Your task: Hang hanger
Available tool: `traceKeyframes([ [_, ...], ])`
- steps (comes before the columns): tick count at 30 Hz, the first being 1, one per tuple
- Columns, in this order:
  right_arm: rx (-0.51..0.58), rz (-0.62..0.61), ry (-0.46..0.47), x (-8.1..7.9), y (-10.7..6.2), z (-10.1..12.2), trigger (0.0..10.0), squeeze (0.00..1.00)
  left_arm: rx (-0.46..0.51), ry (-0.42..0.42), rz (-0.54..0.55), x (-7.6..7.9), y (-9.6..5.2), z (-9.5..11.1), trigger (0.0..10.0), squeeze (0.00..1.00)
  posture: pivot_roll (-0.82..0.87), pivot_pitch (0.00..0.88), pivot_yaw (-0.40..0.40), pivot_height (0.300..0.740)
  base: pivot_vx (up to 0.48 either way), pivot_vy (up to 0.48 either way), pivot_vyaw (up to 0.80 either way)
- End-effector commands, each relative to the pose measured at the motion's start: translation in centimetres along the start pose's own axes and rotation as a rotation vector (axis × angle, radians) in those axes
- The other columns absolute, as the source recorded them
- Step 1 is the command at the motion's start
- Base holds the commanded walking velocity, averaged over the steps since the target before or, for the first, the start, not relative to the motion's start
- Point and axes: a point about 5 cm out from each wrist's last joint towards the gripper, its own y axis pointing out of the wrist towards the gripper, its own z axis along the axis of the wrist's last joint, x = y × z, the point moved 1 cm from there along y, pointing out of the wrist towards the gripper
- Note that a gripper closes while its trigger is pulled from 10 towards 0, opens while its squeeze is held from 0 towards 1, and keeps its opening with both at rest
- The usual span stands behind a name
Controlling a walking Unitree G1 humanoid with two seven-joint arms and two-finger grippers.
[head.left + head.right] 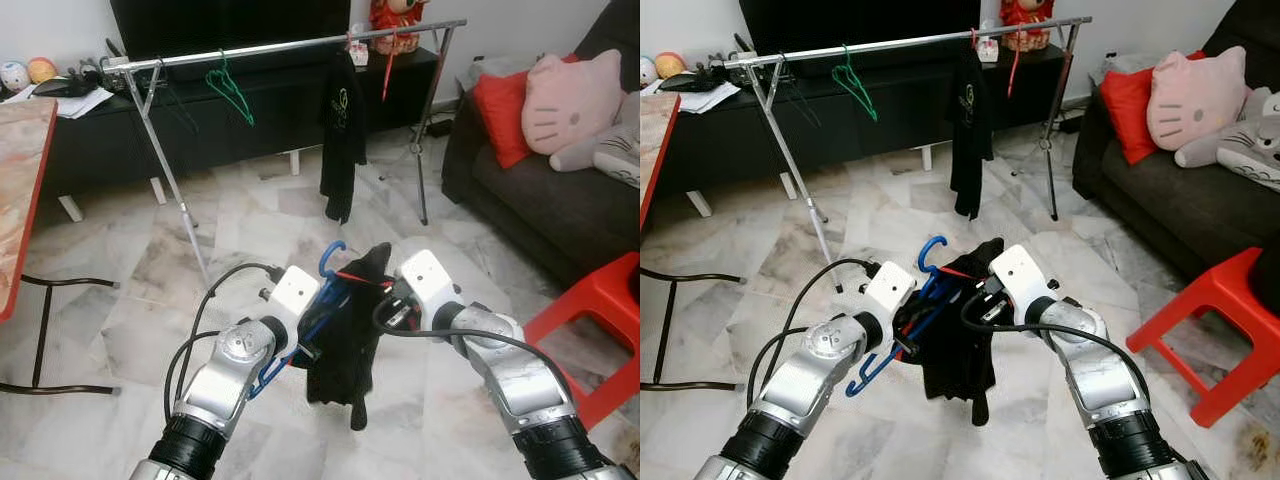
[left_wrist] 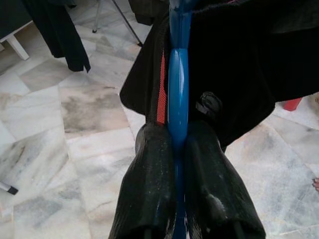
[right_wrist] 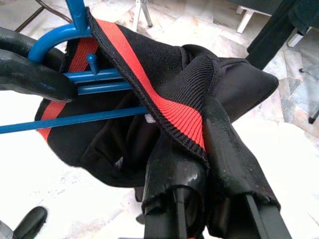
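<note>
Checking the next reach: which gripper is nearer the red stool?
Right. The right gripper holds the black garment on the red stool's side; the left gripper is farther, on the blue hanger.

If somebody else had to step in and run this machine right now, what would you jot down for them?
Left tool: shut on the blue hanger, fingers clamped on its bar.
Right tool: shut on the black garment, pinching its red-trimmed edge.
The garment is bunched over the hanger between both tools, held above the marble floor, not yet spread evenly.
The clothes rail stands ahead, apart from the tools, with a green hanger and a black shirt already on it.
Done: hanger and garment picked up.
Left: probably finish seating the garment, move closer, and hook the blue hanger on the rail.
</note>
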Motion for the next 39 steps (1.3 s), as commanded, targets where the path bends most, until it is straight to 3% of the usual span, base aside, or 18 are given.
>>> traceKeyframes([
  [1, 0.017, -0.008, -0.003, 0.1, -0.2, 0.4, 10.0, 0.00, 0.031, 0.003, 0.023, -0.5, 0.0, 0.7, 10.0, 0.00, -0.11, 0.001, -0.050, 0.740, 0.000, 0.000, 0.00],
  [7, 0.072, -0.052, -0.036, 0.4, 0.2, 1.4, 10.0, 0.00, 0.034, 0.002, -0.059, 0.6, -0.1, 0.7, 10.0, 0.00, -0.11, 0.000, -0.051, 0.740, 0.000, 0.000, 0.00],
  [15, 0.113, 0.012, -0.073, -0.4, 0.3, 2.7, 10.0, 0.00, 0.041, 0.007, -0.160, 2.0, -0.2, 0.8, 10.0, 0.00, -0.11, 0.000, -0.052, 0.740, 0.000, 0.000, 0.00],
  [24, 0.088, 0.103, -0.104, -1.5, -0.3, 2.5, 10.0, 0.00, 0.051, -0.005, -0.135, 1.6, -0.1, 1.0, 10.0, 0.00, -0.11, 0.000, -0.051, 0.740, 0.000, 0.000, 0.00],
  [39, 0.059, 0.121, -0.115, -1.3, -1.9, 2.0, 10.0, 0.00, 0.050, -0.007, -0.084, 1.0, 0.2, 1.0, 10.0, 0.00, -0.12, 0.000, -0.048, 0.740, 0.000, 0.000, 0.00],
])
